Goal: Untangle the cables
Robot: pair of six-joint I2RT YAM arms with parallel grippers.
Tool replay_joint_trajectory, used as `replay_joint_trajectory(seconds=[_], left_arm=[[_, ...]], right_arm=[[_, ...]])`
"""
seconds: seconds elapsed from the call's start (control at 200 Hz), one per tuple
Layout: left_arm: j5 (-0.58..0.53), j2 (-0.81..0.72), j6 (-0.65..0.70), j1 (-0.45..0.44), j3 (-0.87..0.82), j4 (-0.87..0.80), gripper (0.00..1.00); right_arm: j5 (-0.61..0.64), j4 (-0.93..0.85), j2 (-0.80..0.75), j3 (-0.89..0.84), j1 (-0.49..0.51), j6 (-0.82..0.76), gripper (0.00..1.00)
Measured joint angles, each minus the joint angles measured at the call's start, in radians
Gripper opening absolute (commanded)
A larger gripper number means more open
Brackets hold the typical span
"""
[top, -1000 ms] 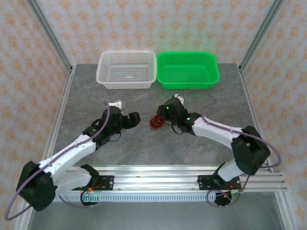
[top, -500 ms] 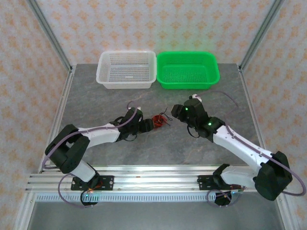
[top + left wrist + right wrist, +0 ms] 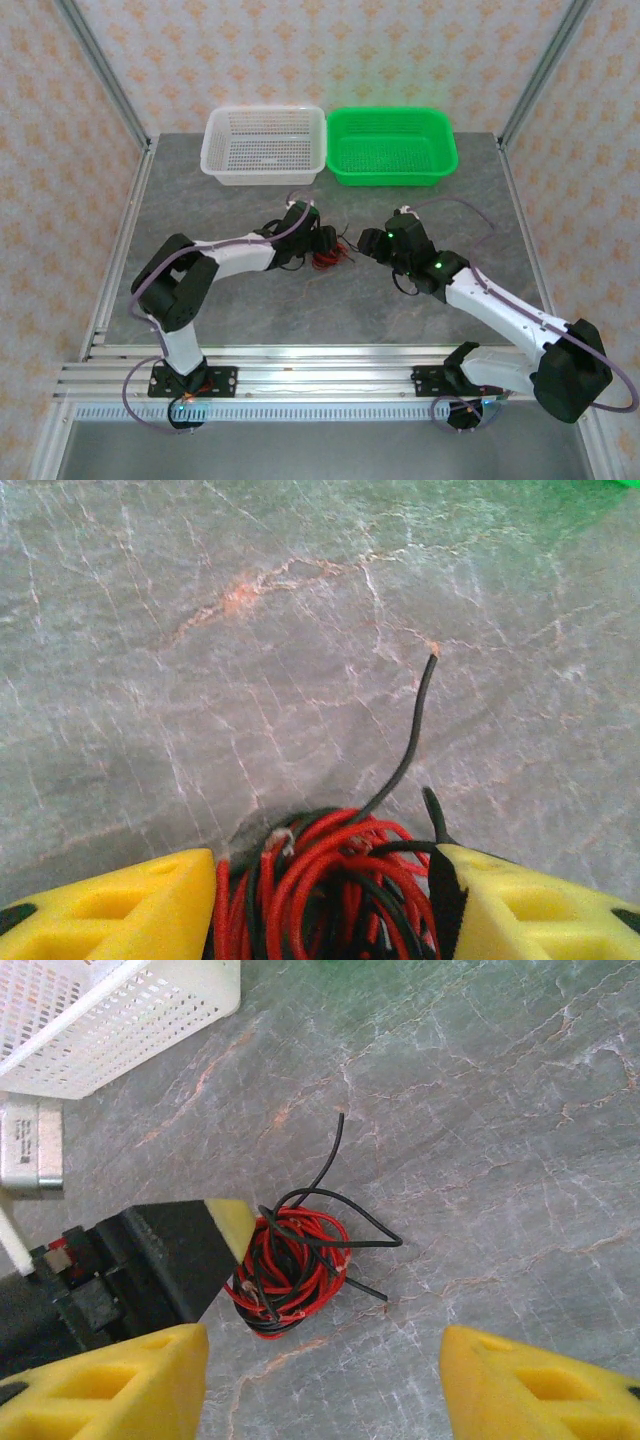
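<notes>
While the cables lie knotted mid-tabletop, the left pincer straddles them, whether gripping I cannot tell; the right pincer, wide and empty, should tease one loose black end outward.

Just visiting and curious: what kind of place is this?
Probably a robot lab test cell: a left arm and right arm bolted to a metal rail, with a white basket, a green basket and tangled cables as practice props.

Cables: red, black wires tangled in one tight ball; black ends straying outward.
</notes>
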Motion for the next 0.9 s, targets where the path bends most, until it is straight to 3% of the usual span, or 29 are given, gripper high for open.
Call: replay_joint_trajectory(seconds=[0.16,0.385,0.661,0.901], left_arm=[[-0.024,0.036,0.027,0.0,0.044,-0.051,0.49],[-0.043,0.032,0.031,-0.012,0.035,-0.072,0.5],[-0.059,-0.058,0.032,-0.037,-0.023,-0.133,0.58],[-0.099,-0.192,0.051,-0.037,-0.012,-0.203,0.56]], right_arm=[[0.0,0.001,-0.016,-0.016,0.0,0.001,0.62],[0.0,0.001,-0.043,-0.035,0.0,0.004,0.62],[-0.011,0.001,-0.049,-0.037,0.0,0.004,0.62],[-0.019,0.001,-0.049,-0.042,-0.004,0.004,0.61]])
